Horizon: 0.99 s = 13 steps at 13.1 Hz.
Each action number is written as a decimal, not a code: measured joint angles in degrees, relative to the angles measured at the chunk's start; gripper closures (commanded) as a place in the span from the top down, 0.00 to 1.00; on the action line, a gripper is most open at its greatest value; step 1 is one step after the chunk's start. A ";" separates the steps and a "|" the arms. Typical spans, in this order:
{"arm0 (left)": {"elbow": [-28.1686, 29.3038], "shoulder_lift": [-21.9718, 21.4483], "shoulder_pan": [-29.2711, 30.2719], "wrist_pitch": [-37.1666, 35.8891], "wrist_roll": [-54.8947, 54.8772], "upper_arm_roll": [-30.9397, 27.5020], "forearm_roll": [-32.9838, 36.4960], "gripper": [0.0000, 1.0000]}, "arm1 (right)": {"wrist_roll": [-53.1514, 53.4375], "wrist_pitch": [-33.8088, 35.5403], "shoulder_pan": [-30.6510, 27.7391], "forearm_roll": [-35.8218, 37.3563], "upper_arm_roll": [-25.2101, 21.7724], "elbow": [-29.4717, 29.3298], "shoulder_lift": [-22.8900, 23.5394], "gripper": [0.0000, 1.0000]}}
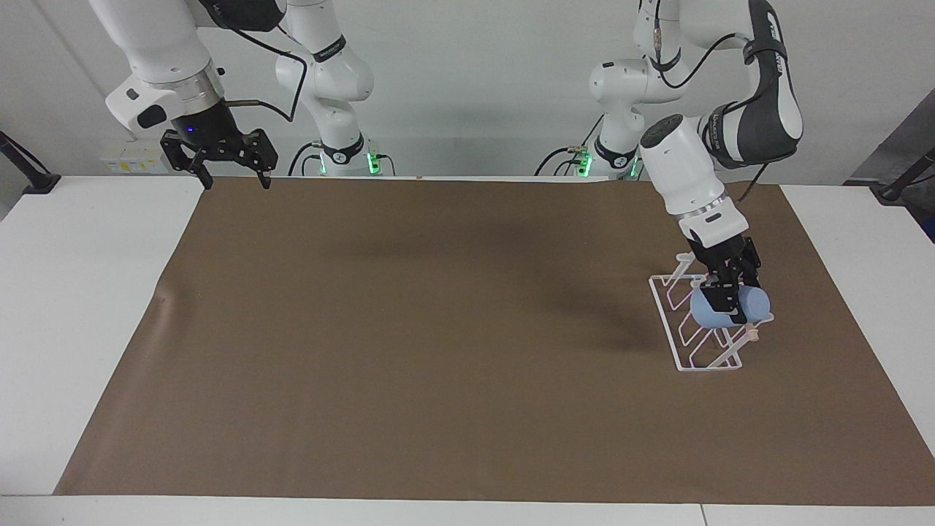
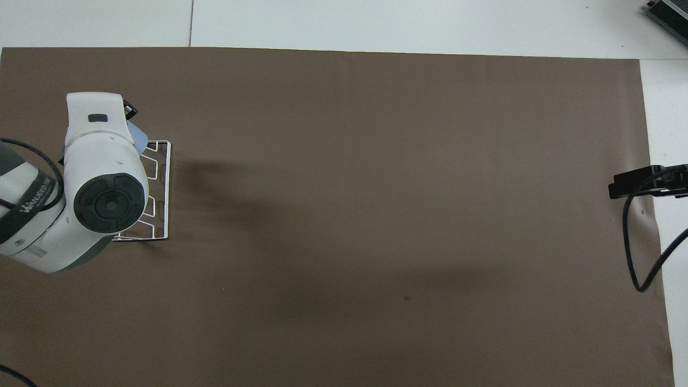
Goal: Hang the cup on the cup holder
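Waiting over the mat's corner by its own base, the right gripper [image 1: 231, 180] hangs with jaws wide apart. Farther out, the left gripper [image 1: 733, 301] sits around the cup [image 1: 756, 303] (lying sideways) on the cup holder [image 1: 668, 314]; its grip I cannot tell.

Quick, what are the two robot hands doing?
Left gripper: around the cup on the rack; grip unclear.
Right gripper: open, holding nothing.

A robotics lab: two white arms [image 1: 687, 168] bolted at a paper-covered table [image 1: 66, 307] against bare walls.
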<state>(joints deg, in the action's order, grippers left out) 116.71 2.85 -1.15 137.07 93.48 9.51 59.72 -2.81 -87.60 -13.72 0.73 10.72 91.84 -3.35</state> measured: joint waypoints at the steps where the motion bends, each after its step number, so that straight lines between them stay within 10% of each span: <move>1: 0.11 -0.03 0.00 0.24 0.00 0.00 0.01 1.00 | 0.00 0.00 0.01 0.00 0.00 0.08 -0.01 1.00; 8: -0.09 -0.18 0.76 1.65 -4.61 -0.11 -0.47 1.00 | 0.00 0.00 0.01 0.00 0.00 0.30 -0.09 1.00; 13: -4.93 0.87 0.83 1.78 -9.39 0.25 -16.65 1.00 | 0.00 0.00 0.01 0.00 0.00 0.38 -0.15 1.00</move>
<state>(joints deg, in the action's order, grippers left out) 111.77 3.72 -0.32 138.86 84.10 9.76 43.06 -2.81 -87.59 -13.71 0.73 10.73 92.23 -3.49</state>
